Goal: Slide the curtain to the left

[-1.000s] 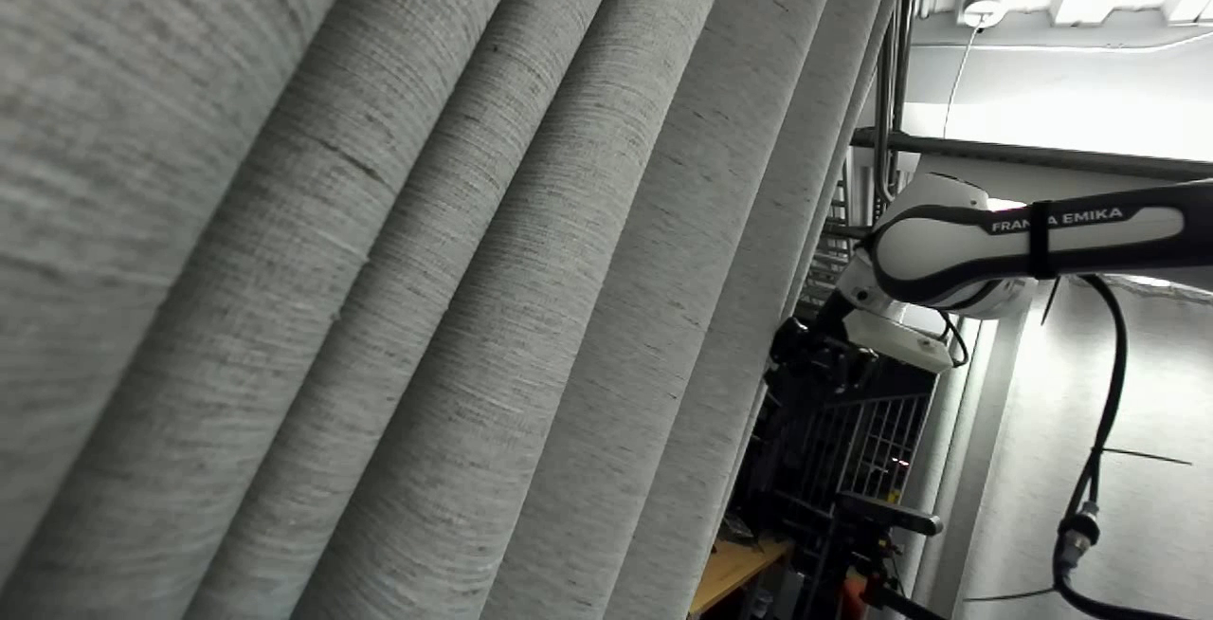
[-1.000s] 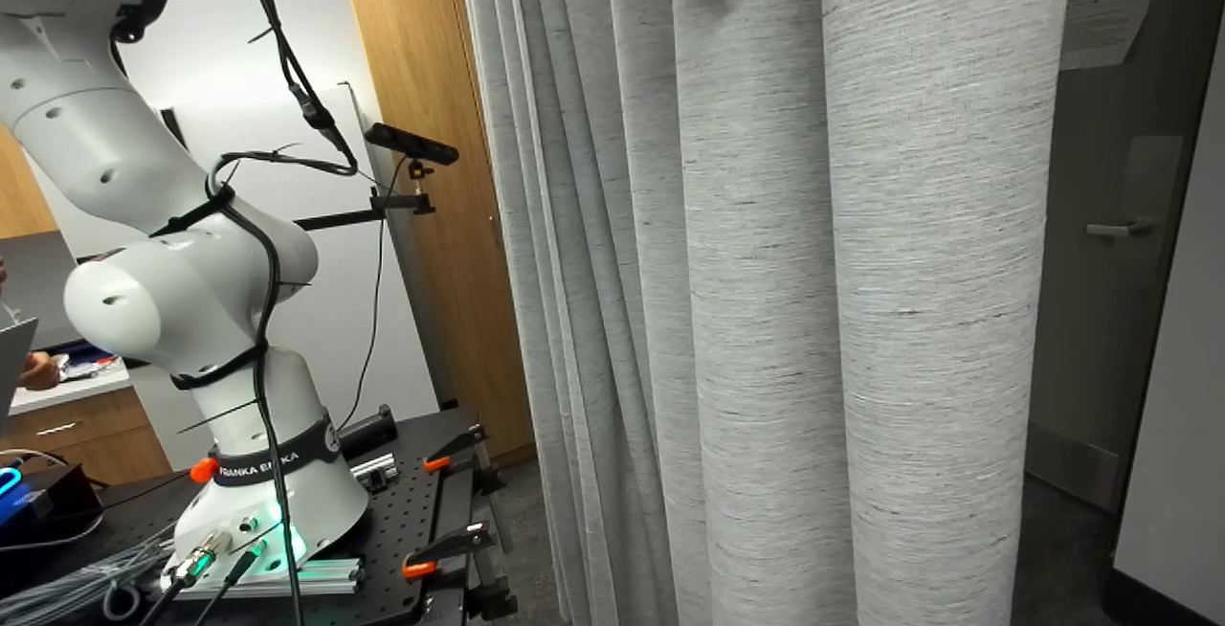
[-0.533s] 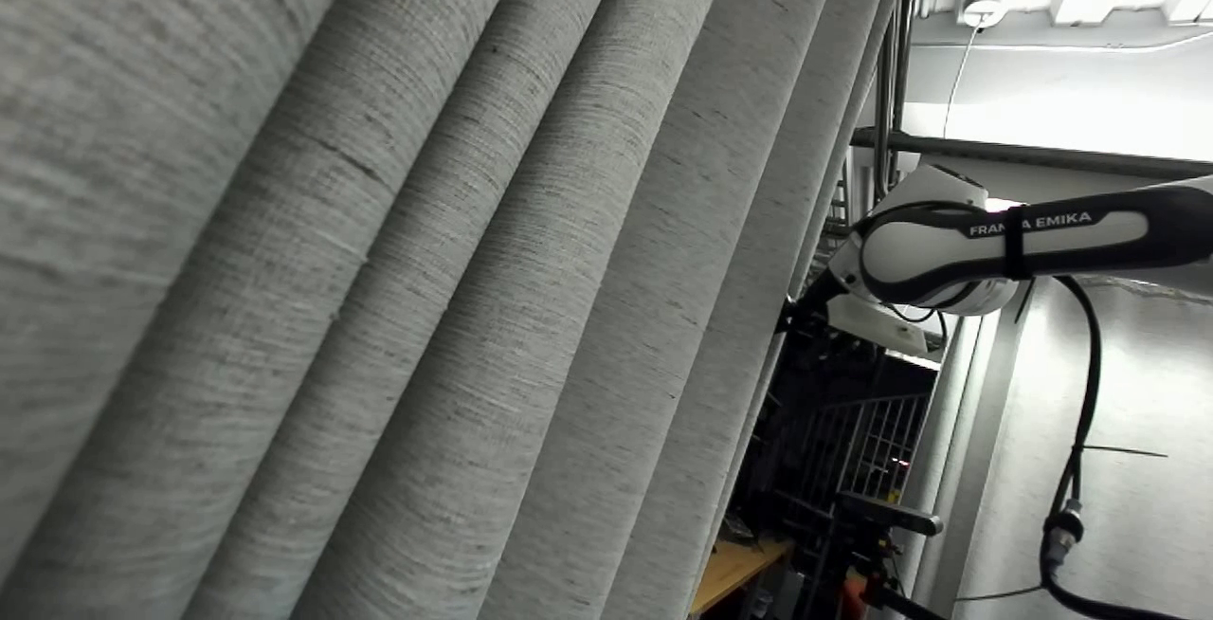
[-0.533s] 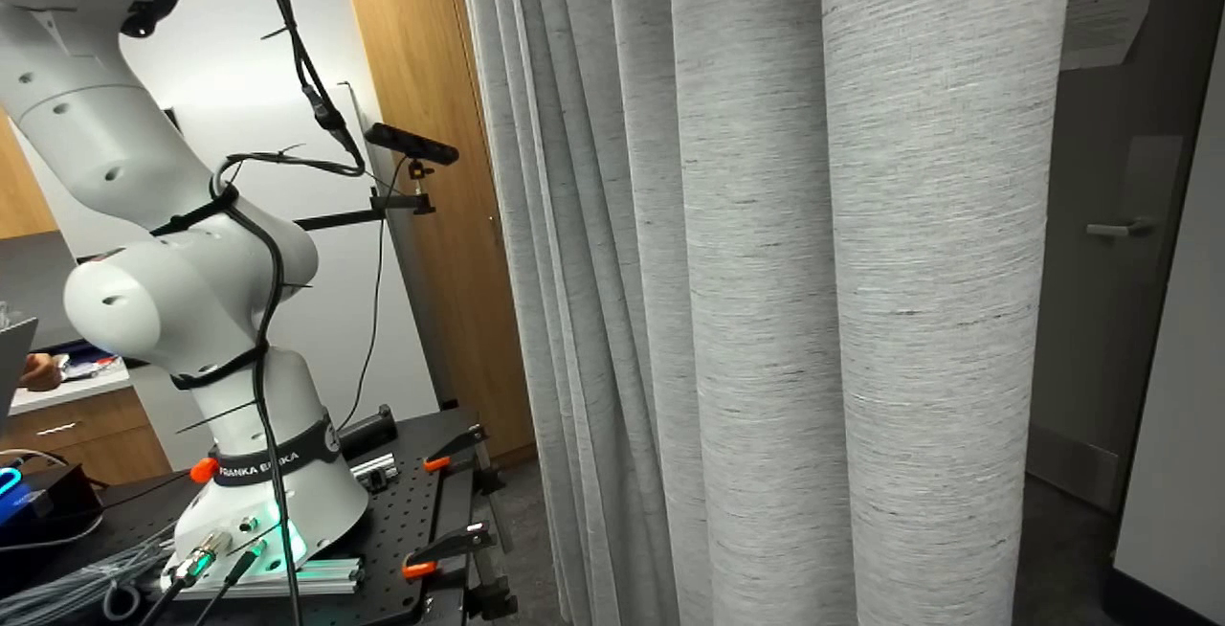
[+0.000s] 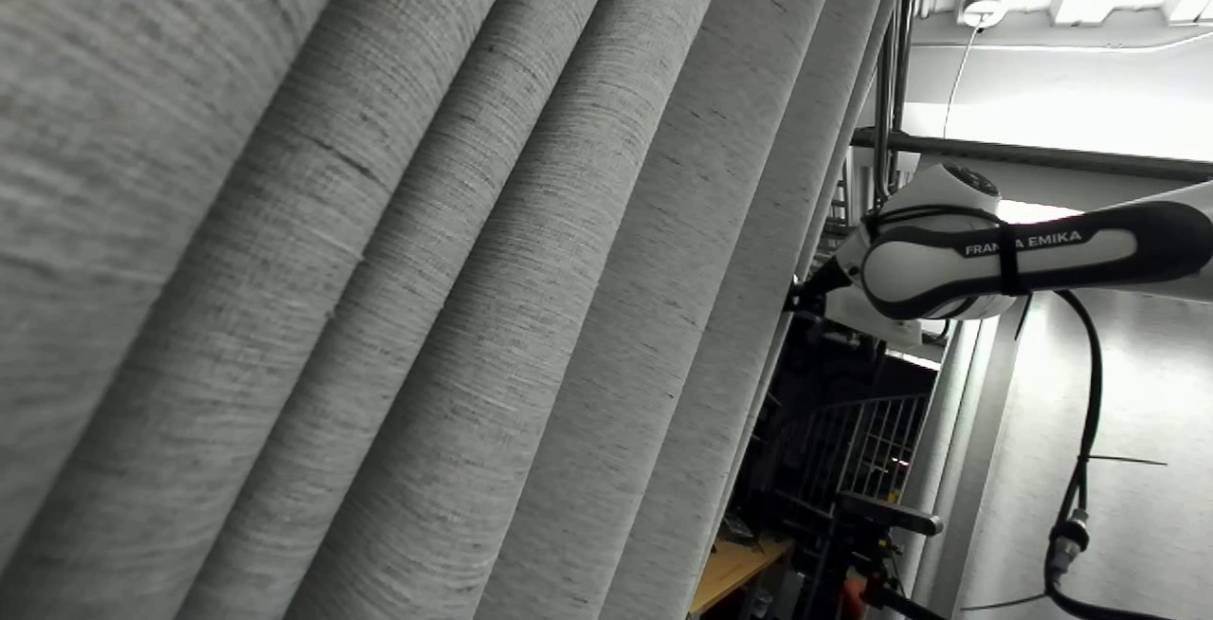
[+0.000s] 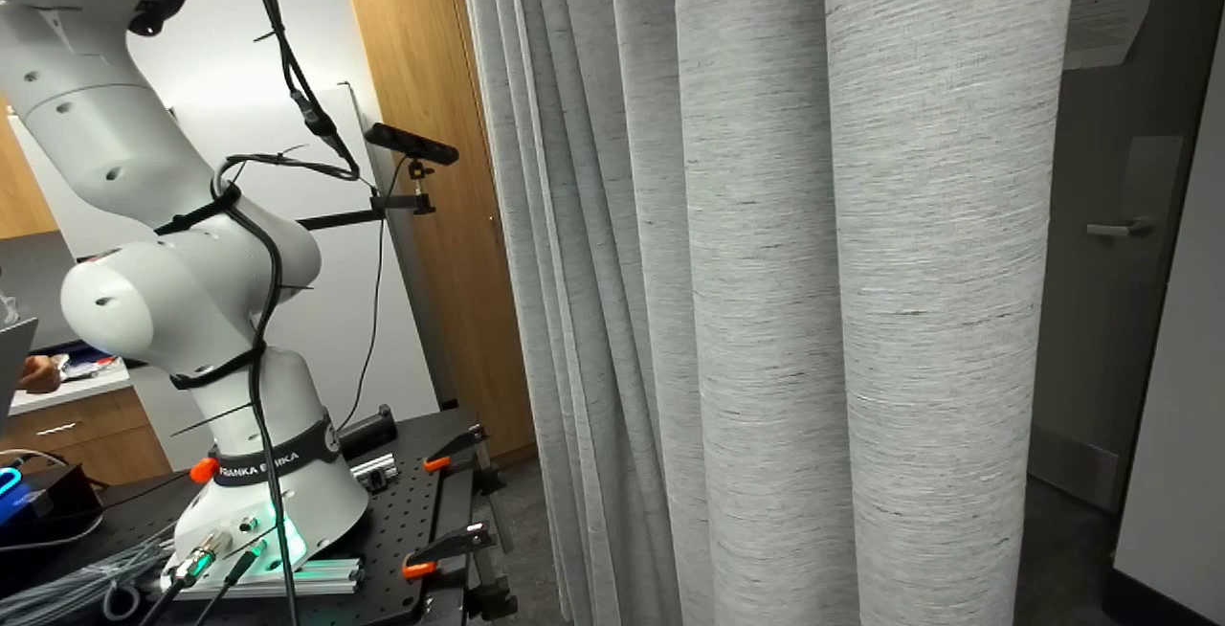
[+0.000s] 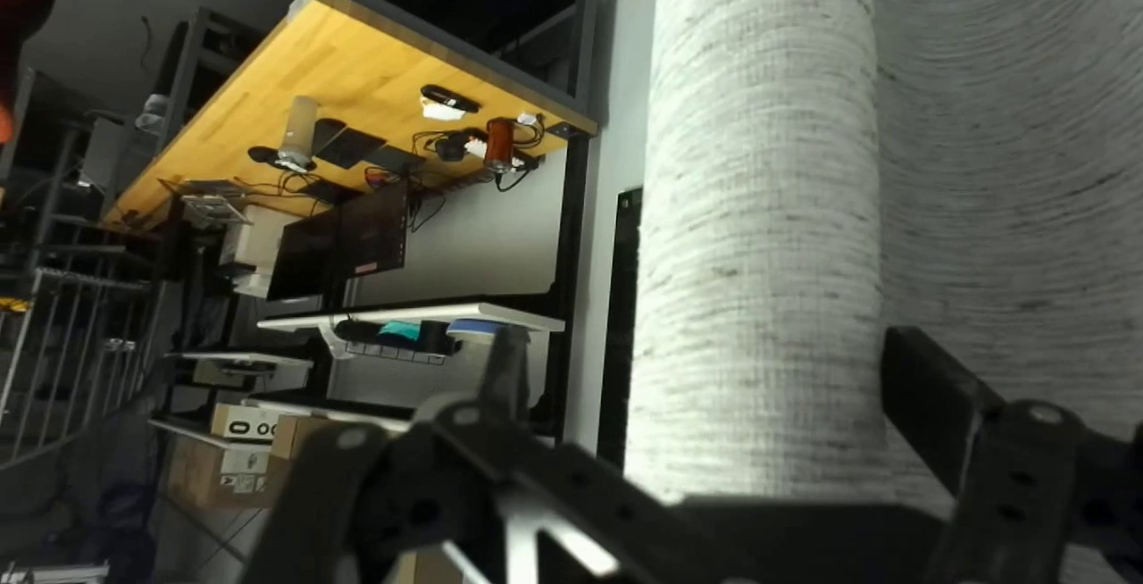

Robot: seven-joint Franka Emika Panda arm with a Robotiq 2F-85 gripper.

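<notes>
Because the fingers [image 7: 938,405] are standing wide apart, gripping nothing, the heathered curtain [image 7: 759,209], hanging from one to five o'clock in the wrist view, could be slipping when pulled. Against a second ago, the Panda forearm [image 5: 1052,250] in an exterior view is sitting further toward eight o'clock.

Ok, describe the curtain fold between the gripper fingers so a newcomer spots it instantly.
In the wrist view, the grey curtain fills the right side. Along its left edge, toward the wooden workbench, runs a tall fold framed by the open gripper. It is brighter than the shaded fabric on its right.
</notes>
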